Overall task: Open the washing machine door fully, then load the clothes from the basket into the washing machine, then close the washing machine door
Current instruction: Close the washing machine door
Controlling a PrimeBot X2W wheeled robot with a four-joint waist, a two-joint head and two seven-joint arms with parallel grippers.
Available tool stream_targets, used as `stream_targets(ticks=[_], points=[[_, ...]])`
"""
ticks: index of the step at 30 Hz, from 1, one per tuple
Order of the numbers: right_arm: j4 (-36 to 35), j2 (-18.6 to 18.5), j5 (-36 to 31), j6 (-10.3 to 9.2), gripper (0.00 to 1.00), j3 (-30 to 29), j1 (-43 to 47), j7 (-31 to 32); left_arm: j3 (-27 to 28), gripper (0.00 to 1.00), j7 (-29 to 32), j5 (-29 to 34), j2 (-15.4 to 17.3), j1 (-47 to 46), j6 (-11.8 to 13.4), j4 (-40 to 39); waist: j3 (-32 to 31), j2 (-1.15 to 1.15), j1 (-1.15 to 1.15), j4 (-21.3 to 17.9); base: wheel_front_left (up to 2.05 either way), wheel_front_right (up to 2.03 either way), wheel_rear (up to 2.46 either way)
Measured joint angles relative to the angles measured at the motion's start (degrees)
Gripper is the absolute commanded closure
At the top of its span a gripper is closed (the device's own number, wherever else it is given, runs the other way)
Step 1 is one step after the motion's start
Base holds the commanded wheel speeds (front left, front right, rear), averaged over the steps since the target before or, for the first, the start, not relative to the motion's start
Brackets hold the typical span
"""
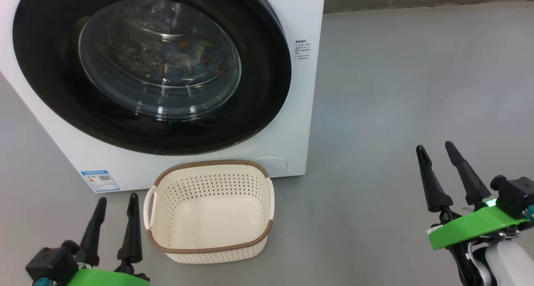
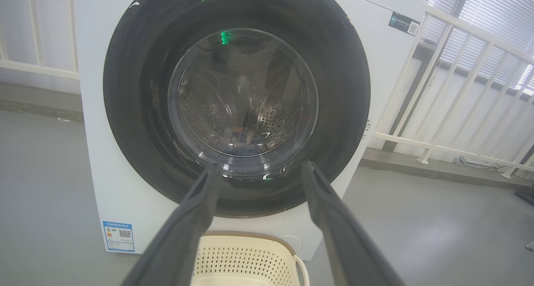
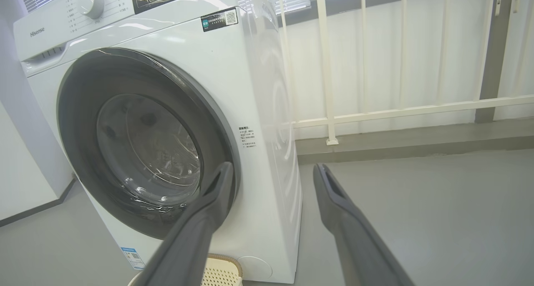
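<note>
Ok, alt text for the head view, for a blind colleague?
Round glossy black door of the white front-loading washing machine is shut, blue-and-orange clothes showing behind its glass. The cream perforated plastic basket stands empty in front, between the open left pincer and right pincer.
</note>
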Motion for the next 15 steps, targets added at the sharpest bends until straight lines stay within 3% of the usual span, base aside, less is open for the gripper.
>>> stream_targets(ticks=[15], points=[[0.9, 0.59, -1.78, 0.0, 0.0, -0.65, 0.55, 0.0, -1.11, 0.0, 0.0, 0.0, 0.16, -0.01, 0.02, -0.15, 0.08, 0.0, 0.0, 0.69, 0.0, 0.0, 0.0]])
